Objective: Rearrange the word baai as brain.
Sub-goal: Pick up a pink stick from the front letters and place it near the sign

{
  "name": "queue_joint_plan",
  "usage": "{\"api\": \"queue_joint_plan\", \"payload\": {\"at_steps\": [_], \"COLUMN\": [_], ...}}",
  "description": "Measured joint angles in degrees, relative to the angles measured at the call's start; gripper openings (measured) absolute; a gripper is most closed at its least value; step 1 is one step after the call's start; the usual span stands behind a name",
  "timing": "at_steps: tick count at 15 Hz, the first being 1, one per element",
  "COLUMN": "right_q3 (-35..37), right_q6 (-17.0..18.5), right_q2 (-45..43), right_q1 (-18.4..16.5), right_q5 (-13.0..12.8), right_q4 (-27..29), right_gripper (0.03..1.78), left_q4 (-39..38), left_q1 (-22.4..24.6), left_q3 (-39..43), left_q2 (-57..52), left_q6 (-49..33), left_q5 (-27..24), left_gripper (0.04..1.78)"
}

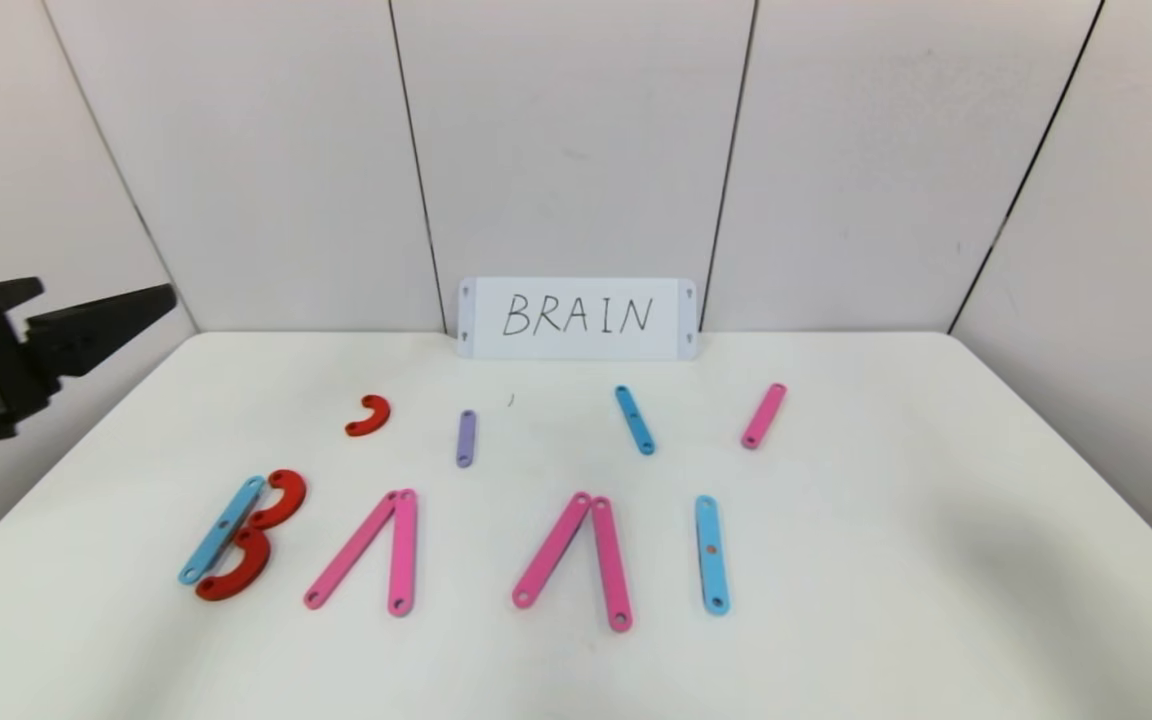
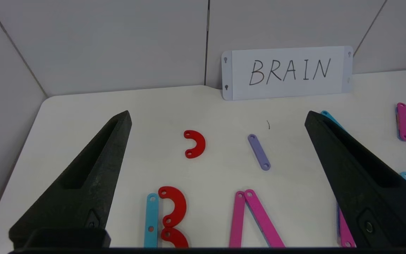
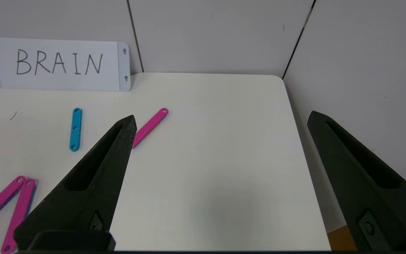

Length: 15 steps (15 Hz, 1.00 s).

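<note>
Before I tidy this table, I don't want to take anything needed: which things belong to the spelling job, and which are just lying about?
Belongs to the job:
- the B, blue strip and two red curves
- two pink letter pairs
- blue I strip
- spare pieces behind: red curve, purple strip, short blue strip, short pink strip

Just lying about:
- nothing loose; the BRAIN card only shows the target word.

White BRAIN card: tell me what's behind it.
The white card leans against the grey wall panels, between two panel seams. The wall strip directly behind it is covered, so anything there can't be seen.
</note>
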Motion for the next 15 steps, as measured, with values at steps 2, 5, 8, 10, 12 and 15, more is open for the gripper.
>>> {"api": "queue_joint_plan", "payload": {"at_steps": [2, 5, 8, 10, 12, 15], "right_q3": [-4.85, -11.98, -20.76, -26.77, -30.43, -28.72], "right_q6": [0.71, 0.94, 0.89, 0.94, 1.05, 0.40], "right_q2": [7.38, 16.31, 21.94, 25.38, 29.22, 32.63], "right_q1": [0.22, 0.56, 1.80, 2.44, 2.83, 3.27], "right_q5": [0.04, 0.37, 0.85, 1.26, 1.62, 1.93], "right_q4": [0.83, 5.03, 18.30, 29.00, 38.34, 43.11], "right_gripper": [1.70, 1.70, 1.70, 1.70, 1.70, 1.70], "left_q4": [-3.34, -3.80, -1.24, 3.06, 9.12, 21.04], "left_q1": [0.30, 1.04, 1.39, 1.40, 1.23, 1.15], "left_q3": [-2.78, -6.06, -7.96, -8.73, -10.75, -14.99], "left_q2": [7.06, 14.81, 19.74, 21.78, 23.24, 24.95], "left_q6": [-0.52, -0.24, 3.52, 5.94, 6.17, 6.11], "left_q5": [-0.16, -0.30, -0.50, -1.13, -2.61, -3.13], "left_gripper": [1.73, 1.73, 1.73, 1.73, 1.73, 1.73]}}
